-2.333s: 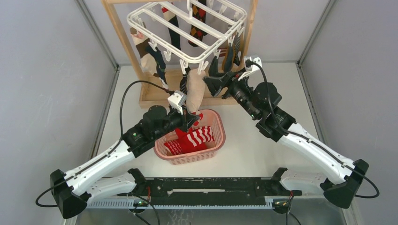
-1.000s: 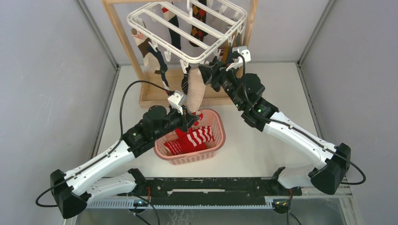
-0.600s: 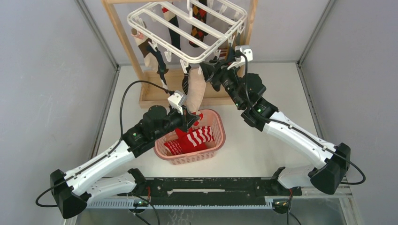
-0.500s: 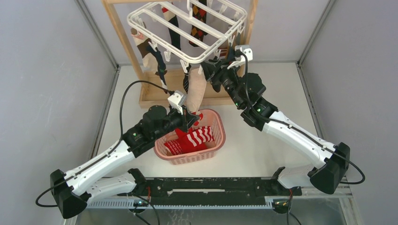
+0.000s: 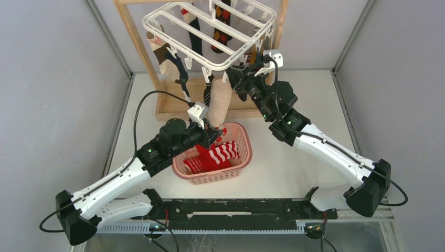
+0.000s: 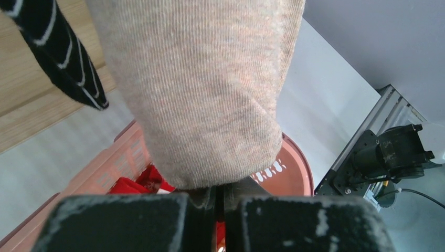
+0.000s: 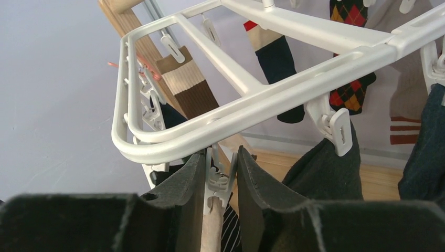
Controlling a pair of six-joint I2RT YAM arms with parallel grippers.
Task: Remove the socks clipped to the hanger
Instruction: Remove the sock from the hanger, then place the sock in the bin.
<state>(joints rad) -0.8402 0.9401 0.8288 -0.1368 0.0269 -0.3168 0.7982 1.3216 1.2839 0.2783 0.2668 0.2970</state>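
Observation:
The white hanger [image 5: 178, 47] hangs on the wooden stand with several socks clipped to it. A beige sock [image 5: 220, 100] dangles from a front clip [image 7: 220, 181]. My left gripper [image 5: 210, 128] is shut on the beige sock's [image 6: 199, 94] toe, just above the basket. My right gripper [image 7: 220, 157] sits under the hanger's front rail [image 7: 294, 86], and its fingers [image 7: 191, 194] press both sides of that clip. In the top view the right gripper [image 5: 231, 79] is at the hanger's near edge. A black striped sock [image 6: 57, 47] hangs beside the beige one.
A pink basket [image 5: 246, 152] under the left gripper holds red and striped socks [image 5: 212, 157]. The wooden stand [image 5: 134, 47] rises at the back. A dark grey sock [image 7: 325, 168], an argyle sock [image 7: 349, 89] and a brown-banded sock [image 7: 189, 84] hang close to the right gripper.
The right arm has reached up to the hanger's front edge and its jaws have narrowed onto the beige sock's clip. The left gripper has stayed shut on the toe.

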